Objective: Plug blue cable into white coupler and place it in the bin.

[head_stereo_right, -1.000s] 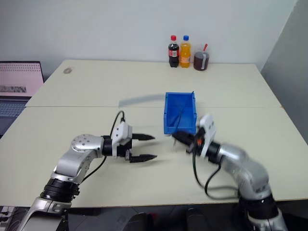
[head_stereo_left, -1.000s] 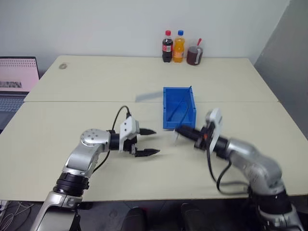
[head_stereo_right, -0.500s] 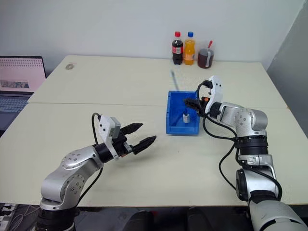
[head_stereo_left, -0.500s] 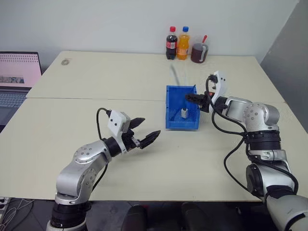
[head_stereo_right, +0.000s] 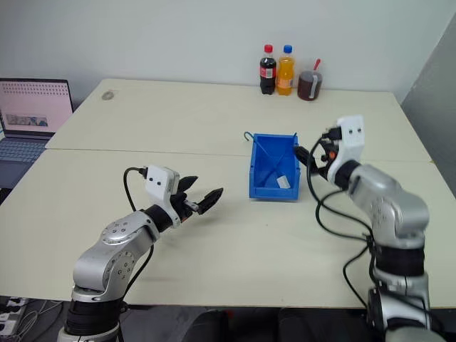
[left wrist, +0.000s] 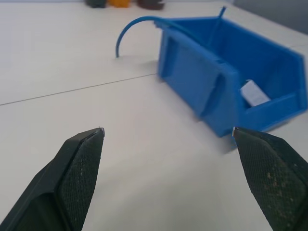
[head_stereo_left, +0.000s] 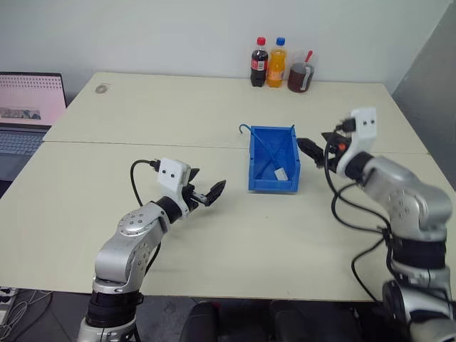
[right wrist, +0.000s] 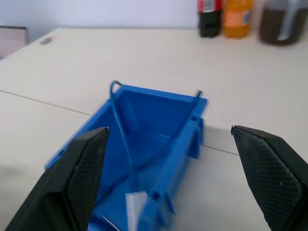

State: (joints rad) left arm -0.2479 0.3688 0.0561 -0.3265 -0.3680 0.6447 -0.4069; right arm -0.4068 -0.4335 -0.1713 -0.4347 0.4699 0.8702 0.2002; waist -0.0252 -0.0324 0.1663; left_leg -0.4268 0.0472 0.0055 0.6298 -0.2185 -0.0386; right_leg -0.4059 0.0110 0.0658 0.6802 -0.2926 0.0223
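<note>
The left gripper (head_stereo_left: 208, 193) is hovering left of centre in the head view, fingers spread wide, arm reaching up from the lower left. The right gripper (head_stereo_left: 315, 148) is hanging at centre right, fingers parted, forearm bent.

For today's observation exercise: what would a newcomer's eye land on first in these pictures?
First, the bright blue bin at mid-table, with the white coupler lying inside and the blue cable arching out over its far left corner. Next, the open left end effector and right end effector on either side of it. Then three drinks at the table's far edge.
</note>
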